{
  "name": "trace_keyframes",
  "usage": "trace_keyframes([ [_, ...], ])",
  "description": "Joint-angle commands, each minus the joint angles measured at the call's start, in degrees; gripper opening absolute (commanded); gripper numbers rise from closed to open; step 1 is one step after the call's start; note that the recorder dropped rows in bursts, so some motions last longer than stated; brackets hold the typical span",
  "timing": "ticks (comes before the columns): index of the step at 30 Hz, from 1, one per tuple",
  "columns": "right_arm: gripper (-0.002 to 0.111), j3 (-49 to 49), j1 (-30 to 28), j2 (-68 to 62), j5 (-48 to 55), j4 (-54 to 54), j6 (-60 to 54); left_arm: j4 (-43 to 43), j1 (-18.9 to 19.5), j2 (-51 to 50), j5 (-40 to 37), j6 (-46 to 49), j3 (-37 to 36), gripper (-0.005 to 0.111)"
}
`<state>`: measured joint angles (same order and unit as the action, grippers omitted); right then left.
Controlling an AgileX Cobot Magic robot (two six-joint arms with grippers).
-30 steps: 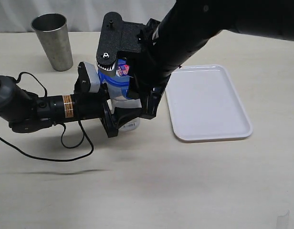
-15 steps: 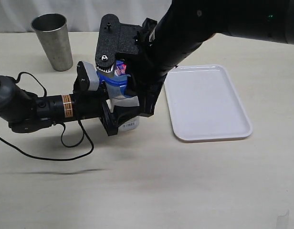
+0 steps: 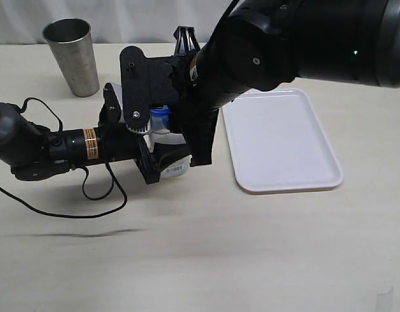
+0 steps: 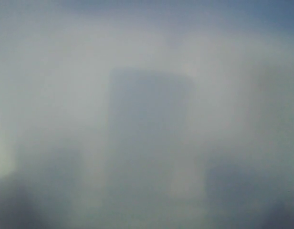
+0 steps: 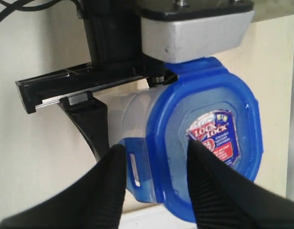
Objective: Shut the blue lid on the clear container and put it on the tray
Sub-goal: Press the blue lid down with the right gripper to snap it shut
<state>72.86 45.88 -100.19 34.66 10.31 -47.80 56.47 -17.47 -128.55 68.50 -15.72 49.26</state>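
Now the left gripper (image 3: 143, 144) clamps the clear container (image 5: 128, 114). The right gripper (image 5: 154, 145), fingers (image 5: 101, 191) apart, straddles a flap of the blue lid (image 5: 204, 143) and should press it squarely down. The tray (image 3: 284, 143) lies at three o'clock.

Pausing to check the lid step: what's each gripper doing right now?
Left gripper: closed on the clear container.
Right gripper: open, fingers apart over the blue lid; no grip visible.
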Motion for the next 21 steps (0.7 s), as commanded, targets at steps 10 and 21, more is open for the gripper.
trace_keyframes([
  [10, 0.034, -1.9, 0.2, -7.0, 3.1, 2.9, 4.1, 2.6, -0.6, 0.0, 1.5, 0.7, 0.2, 0.000],
  [21, 0.027, -2.9, 0.2, -7.0, 2.5, 3.8, 4.3, 2.8, -0.6, 0.0, 1.5, 0.7, 0.2, 0.000],
])
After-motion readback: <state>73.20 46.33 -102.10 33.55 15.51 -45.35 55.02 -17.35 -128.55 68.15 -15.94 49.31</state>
